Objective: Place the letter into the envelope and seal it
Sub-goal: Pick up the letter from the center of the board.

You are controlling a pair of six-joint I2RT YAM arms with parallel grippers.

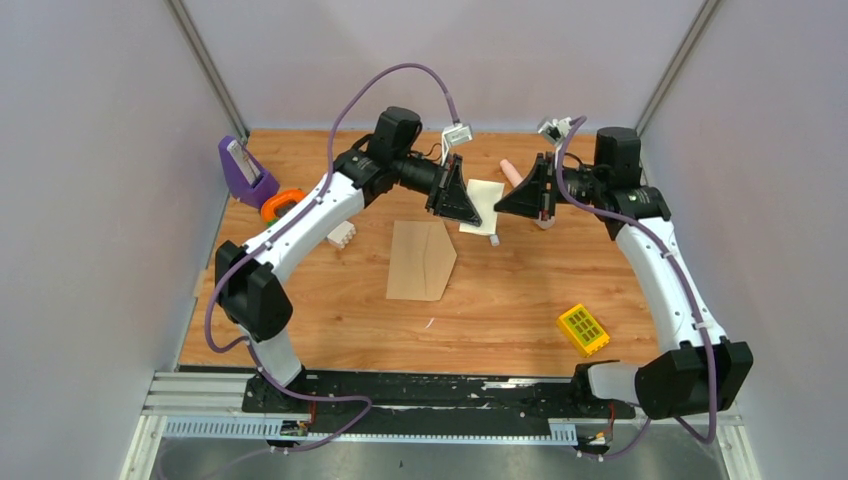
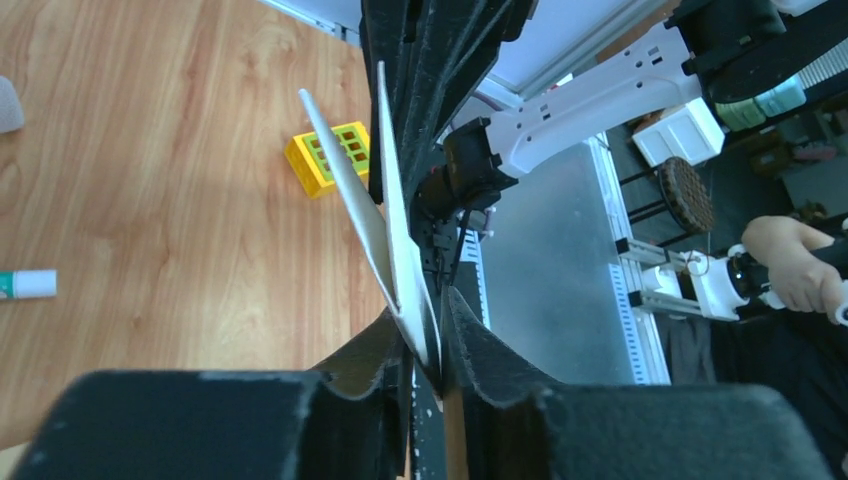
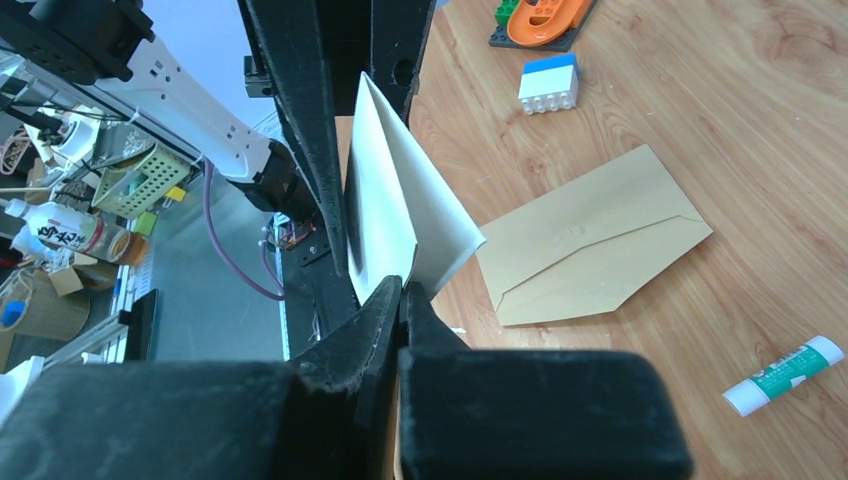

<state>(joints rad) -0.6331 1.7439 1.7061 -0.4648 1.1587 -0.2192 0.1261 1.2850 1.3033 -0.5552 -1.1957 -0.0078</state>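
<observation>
The letter (image 1: pixel 486 193), a pale folded sheet, hangs in the air above the back of the table between both grippers. My left gripper (image 1: pixel 468 212) is just closing on one edge of it; in the left wrist view the letter (image 2: pixel 396 235) runs down into the left gripper (image 2: pixel 428 345). My right gripper (image 1: pixel 500 207) is shut on the opposite edge, where the letter (image 3: pixel 400 210) rises from the right gripper (image 3: pixel 404 288). The tan envelope (image 1: pixel 420 260) lies flat on the wood in front of them, its pointed flap open; it also shows in the right wrist view as the envelope (image 3: pixel 590 240).
A glue stick (image 3: pixel 785 375) lies on the table under the letter. A yellow brick (image 1: pixel 583 330) sits at the front right. A purple holder (image 1: pixel 245 172), an orange piece (image 1: pixel 282 203) and a white block (image 1: pixel 342 235) stand at the left. A pink object (image 1: pixel 510 172) lies at the back.
</observation>
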